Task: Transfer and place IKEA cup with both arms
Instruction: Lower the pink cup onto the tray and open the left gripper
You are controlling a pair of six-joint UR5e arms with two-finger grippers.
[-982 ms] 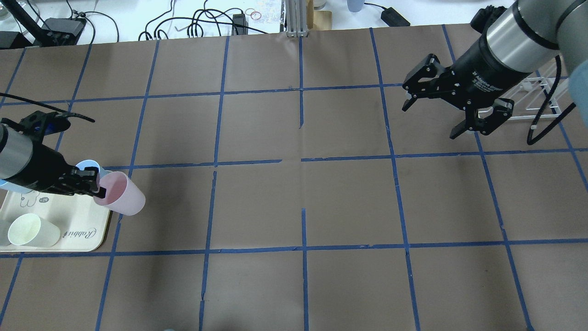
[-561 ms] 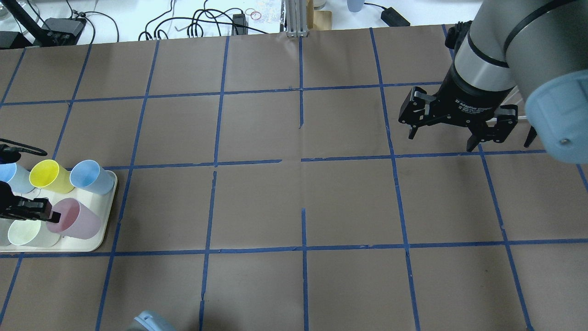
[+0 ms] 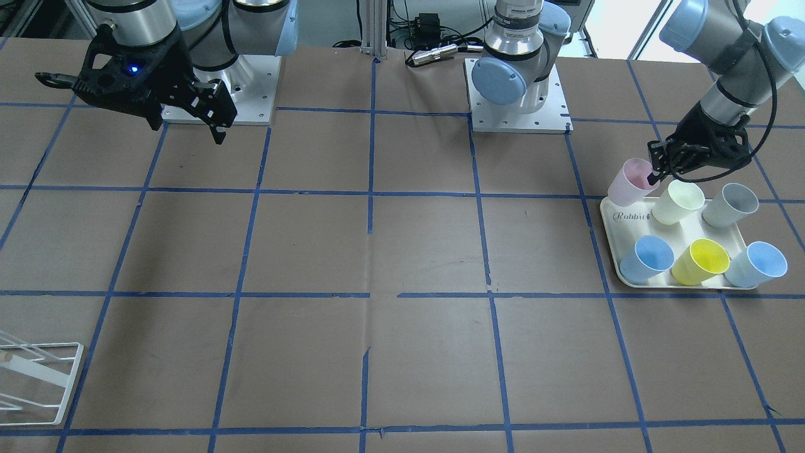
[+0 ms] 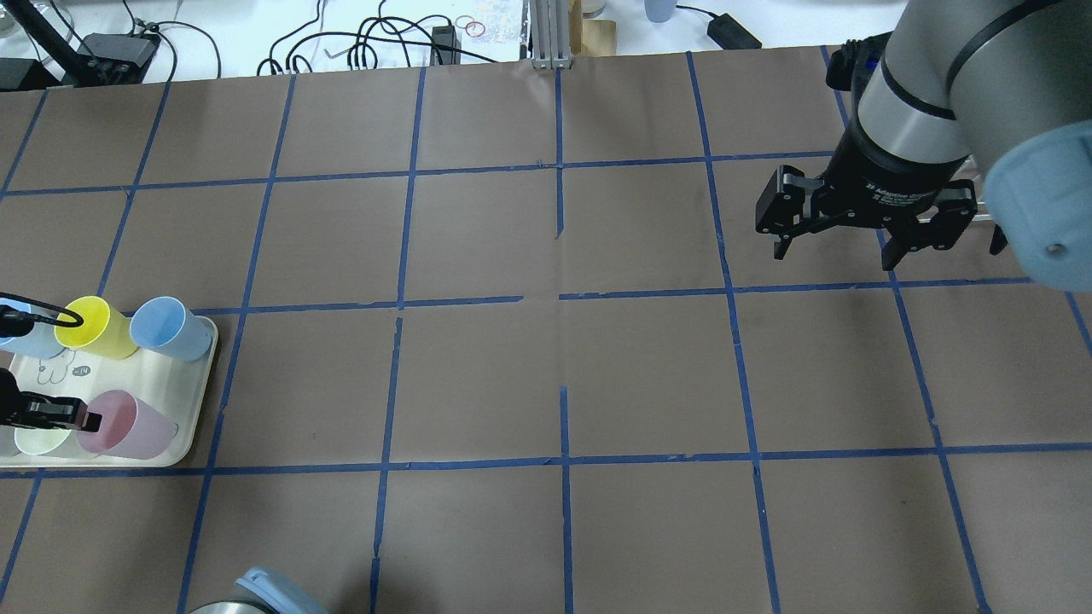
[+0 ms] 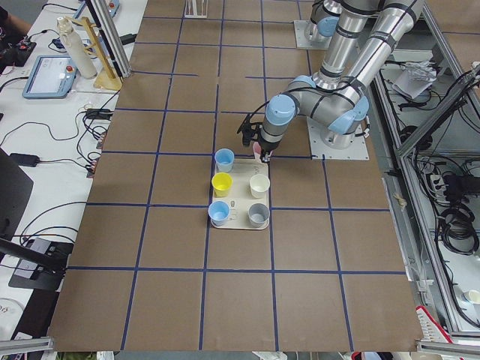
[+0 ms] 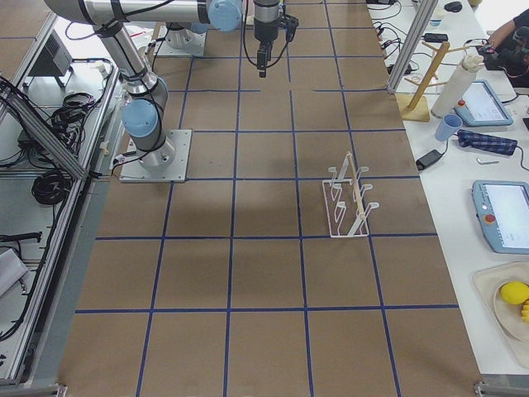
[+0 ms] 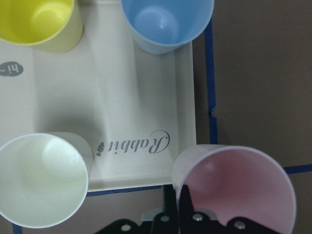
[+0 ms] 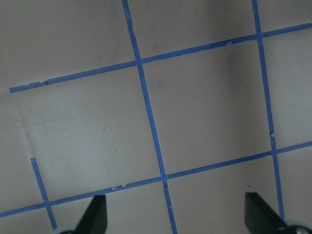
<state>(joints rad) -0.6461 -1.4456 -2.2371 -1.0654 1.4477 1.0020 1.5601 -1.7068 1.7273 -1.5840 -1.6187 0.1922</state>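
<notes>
The pale pink IKEA cup hangs tilted over the near right corner of the cream tray. My left gripper is shut on its rim, one finger inside. The left wrist view shows the pink cup just past the tray's corner, with the fingers pinching its wall. The front-facing view shows the cup and left gripper at the tray's edge. My right gripper is open and empty above the table at the far right, also seen in the front-facing view.
On the tray stand a cream-white cup, a yellow cup, two light blue cups and a grey cup. A white wire rack stands on the right arm's side, mostly hidden overhead by that arm.
My left gripper has carried the pink cup leftward and nearer the robot, from beside the tray to over its corner. My right gripper has turned and shifted slightly, still open.
</notes>
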